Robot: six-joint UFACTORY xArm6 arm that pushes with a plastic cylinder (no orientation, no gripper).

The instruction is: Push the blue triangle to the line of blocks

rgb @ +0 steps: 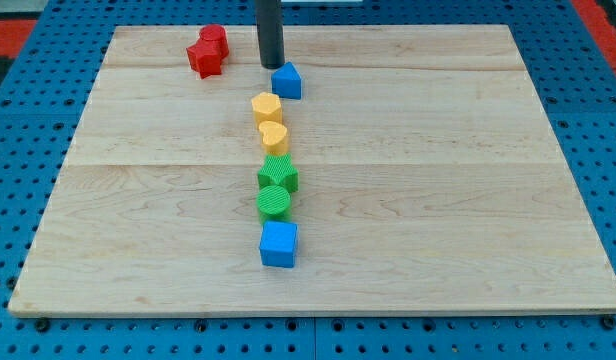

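Starting at the view's left, the pale wooden worktop (138, 200) lies on a blue pegboard (18, 120), and its lower left part is bare wood. Near the view's top, left of centre, two red blocks sit touching each other: a red star-like block (204, 58) in front and a red block (215, 37) of unclear shape just behind it. Just to the right of them the dark rod comes down from the view's top, and my tip (272, 66) rests on the board just beside the blue triangle (287, 81), at its upper-left side; whether the two touch cannot be told. This arm carries no jaws, only the rod, so nothing is spread or pinched. The blue triangle sits near the view's top, slightly right of the column of blocks and just above its upper end. That column runs down the middle of the worktop: a yellow hexagon-like block (266, 106), a yellow heart (274, 136) touching it, a green star-like block (278, 176), a green cylinder (274, 202) against that, and a blue cube (278, 244) at the bottom end. Right of the column, the board is plain wood out to its edge.
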